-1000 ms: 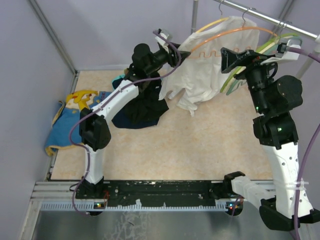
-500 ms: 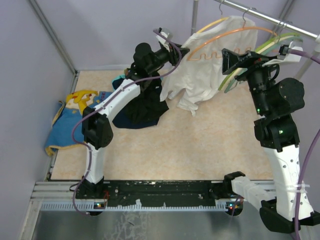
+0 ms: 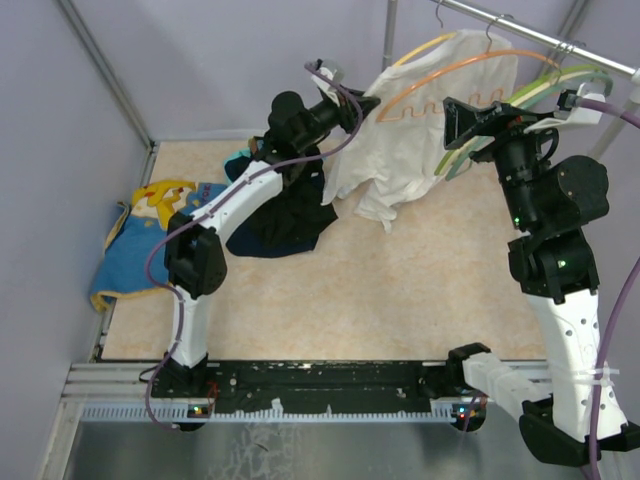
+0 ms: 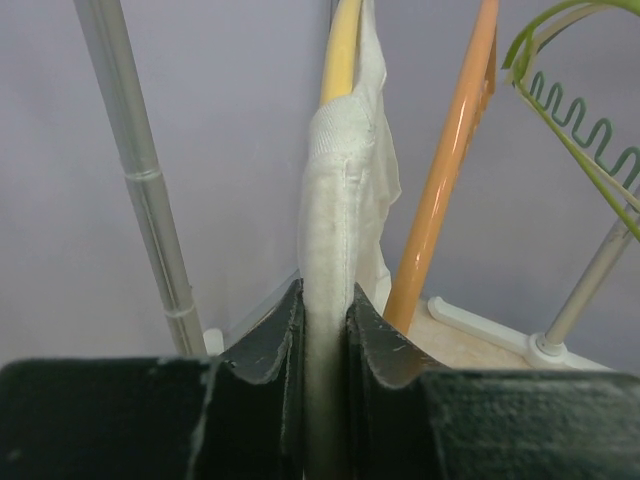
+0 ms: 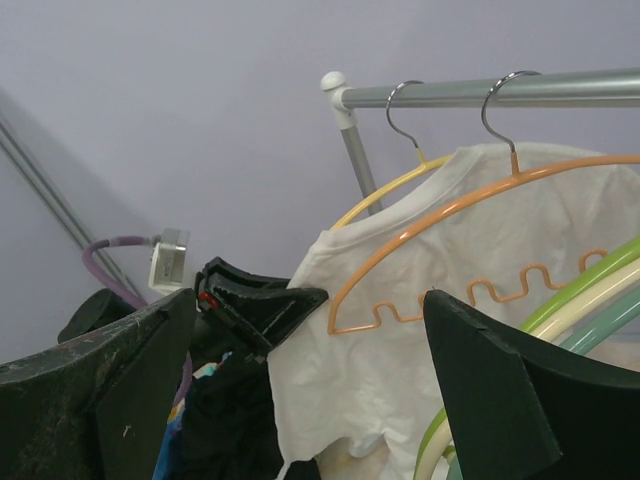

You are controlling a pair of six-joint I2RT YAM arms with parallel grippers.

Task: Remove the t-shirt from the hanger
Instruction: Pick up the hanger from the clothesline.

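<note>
A white t-shirt (image 3: pixel 400 150) hangs on a yellow hanger (image 3: pixel 425 48) from the metal rail (image 3: pixel 530 35) at the back right; it also shows in the right wrist view (image 5: pixel 480 300). My left gripper (image 3: pixel 368 102) is shut on the shirt's left sleeve edge (image 4: pixel 328 300), with the yellow hanger arm (image 4: pixel 340 50) just above. My right gripper (image 3: pixel 455 125) is open and empty in front of the shirt, near the orange hanger (image 3: pixel 440 85). In the right wrist view the left gripper (image 5: pixel 300 300) pinches the sleeve.
An empty orange hanger (image 5: pixel 470 290) hangs in front of the shirt. Green and pale hangers (image 3: pixel 560 85) hang further right on the rail. A black garment (image 3: pixel 285 215) and a blue and yellow one (image 3: pixel 140 240) lie on the floor at the left. A rack post (image 4: pixel 145 190) stands close.
My left gripper has stayed almost in place at the sleeve. The right arm has barely moved.
</note>
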